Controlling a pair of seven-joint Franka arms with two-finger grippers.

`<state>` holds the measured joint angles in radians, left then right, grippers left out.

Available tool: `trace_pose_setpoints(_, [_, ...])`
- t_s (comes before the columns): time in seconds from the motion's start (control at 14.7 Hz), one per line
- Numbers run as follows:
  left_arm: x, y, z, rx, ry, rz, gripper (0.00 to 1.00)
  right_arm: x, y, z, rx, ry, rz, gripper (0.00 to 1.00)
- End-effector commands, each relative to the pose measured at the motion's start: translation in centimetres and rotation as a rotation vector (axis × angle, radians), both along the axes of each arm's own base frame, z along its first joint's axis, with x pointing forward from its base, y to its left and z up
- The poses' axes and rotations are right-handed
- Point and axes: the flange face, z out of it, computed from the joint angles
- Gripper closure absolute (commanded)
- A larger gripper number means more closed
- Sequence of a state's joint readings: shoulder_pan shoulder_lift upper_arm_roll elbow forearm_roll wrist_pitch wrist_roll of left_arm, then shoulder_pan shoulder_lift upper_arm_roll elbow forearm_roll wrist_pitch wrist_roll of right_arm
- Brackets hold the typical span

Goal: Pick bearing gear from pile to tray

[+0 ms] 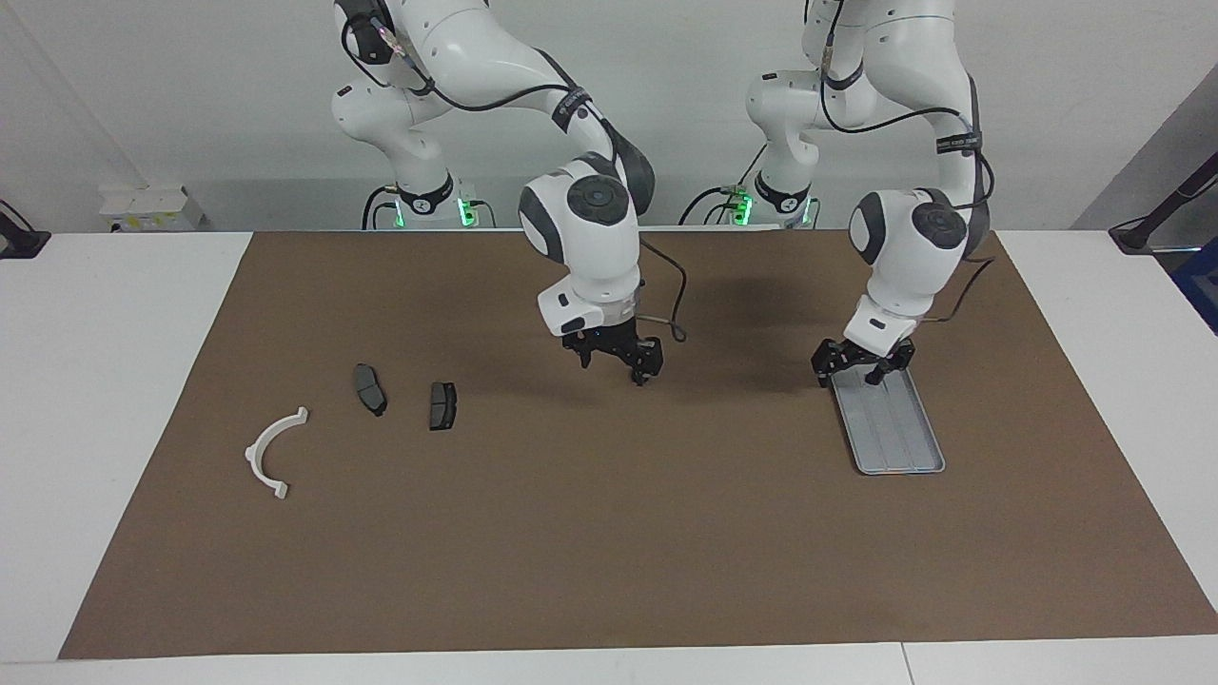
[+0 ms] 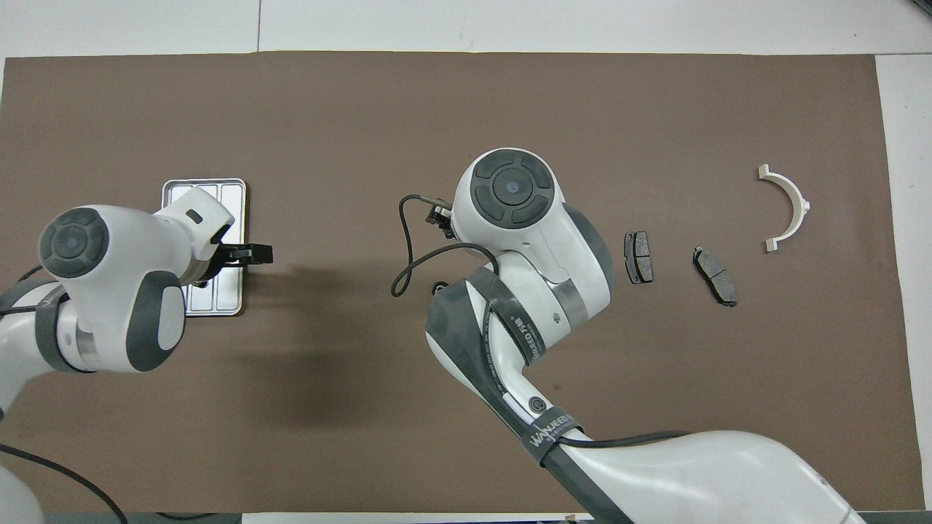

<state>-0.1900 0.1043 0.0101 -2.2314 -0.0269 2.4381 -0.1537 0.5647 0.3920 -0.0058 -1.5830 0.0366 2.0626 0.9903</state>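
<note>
Right gripper (image 1: 614, 362) is hanging over bare mat mid-table, open and empty, left gripper (image 1: 861, 364) is hovering open over tray (image 1: 904, 457), pile (image 1: 407, 398) is sitting well apart, risking a wrong-part grab

Ridged metal tray (image 1: 890, 428), matt brown mat (image 1: 609, 533)

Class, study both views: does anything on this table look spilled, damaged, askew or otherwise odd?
Nothing stands out. The tray lies flat on the brown mat with the left gripper over its near end. Two dark pads and the white arc lie apart, intact. The right gripper hangs over bare mat.
</note>
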Motion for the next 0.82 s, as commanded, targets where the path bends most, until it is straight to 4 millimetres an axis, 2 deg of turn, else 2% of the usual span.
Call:
trace_pose_setpoints(0.0, [-1.1,-7.5,1.6,0.002,-0.001,0.041,0.00,0.0,-3.3,4.3,-0.018,-0.021,0.048,0.00])
trace_pose_setpoints(0.14, [-3.0,-12.7,2.0,0.029,0.014,0.054,0.00,0.6,-7.3,7.4,-0.028,-0.031,0.135,0.00])
trace_pose_setpoints(0.2, [-4.1,-15.0,2.1,0.036,0.012,0.058,0.00,1.1,-10.0,8.9,-0.032,-0.038,0.179,0.00])
trace_pose_setpoints(0.41, [-7.3,-20.8,1.4,0.033,0.023,0.085,0.00,1.8,-16.7,12.1,-0.049,-0.043,0.303,0.00])
trace_pose_setpoints(0.61, [-8.7,-25.5,-1.2,0.041,0.039,0.099,0.00,1.9,-22.9,14.4,-0.067,-0.038,0.383,0.00])
trace_pose_setpoints(0.75, [-9.1,-27.4,-2.7,0.047,0.047,0.106,0.00,1.8,-26.8,15.3,-0.077,-0.030,0.435,0.00])
